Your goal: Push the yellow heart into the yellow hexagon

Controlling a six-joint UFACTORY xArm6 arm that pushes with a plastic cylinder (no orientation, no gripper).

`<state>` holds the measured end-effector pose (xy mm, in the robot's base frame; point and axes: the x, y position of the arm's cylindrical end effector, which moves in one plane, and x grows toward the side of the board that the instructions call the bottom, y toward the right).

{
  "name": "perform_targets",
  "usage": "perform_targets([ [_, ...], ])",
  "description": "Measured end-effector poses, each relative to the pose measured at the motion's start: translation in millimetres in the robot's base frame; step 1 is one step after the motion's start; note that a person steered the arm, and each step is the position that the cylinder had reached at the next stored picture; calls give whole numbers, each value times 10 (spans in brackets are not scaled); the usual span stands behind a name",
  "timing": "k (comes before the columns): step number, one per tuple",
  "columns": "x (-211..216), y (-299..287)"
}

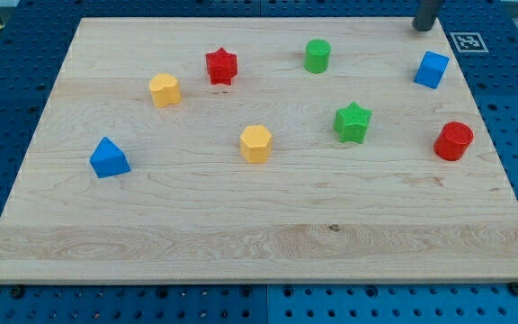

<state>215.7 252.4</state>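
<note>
On the pale wooden board (268,243) lie eight plastic blocks. Yellow heart (165,90) sits upper left; yellow hexagon (255,143) near centre, well apart. Two blue, two red, two green. My tip (424,27), a bare rod without fingers, stands at the top right edge, near the blue cube (431,69).

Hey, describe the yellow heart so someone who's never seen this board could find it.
On the wooden board, look to the upper left. The yellow heart sits just left of the red star. The other yellow block, the yellow hexagon, lies nearer the centre.
</note>
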Motion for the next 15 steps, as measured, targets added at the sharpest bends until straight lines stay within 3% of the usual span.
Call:
perform_targets([
  [1, -7, -462],
  [3, -204, -2375],
  [4, -110, -3007],
  [6, 513, -3673],
  [7, 927, -3800],
  [9, 1729, -3500],
  [10, 1669, -3499],
  [12, 1420, -4404],
  [13, 1601, -4406],
  [14, 1938, -3802],
  [15, 2037, -3586],
])
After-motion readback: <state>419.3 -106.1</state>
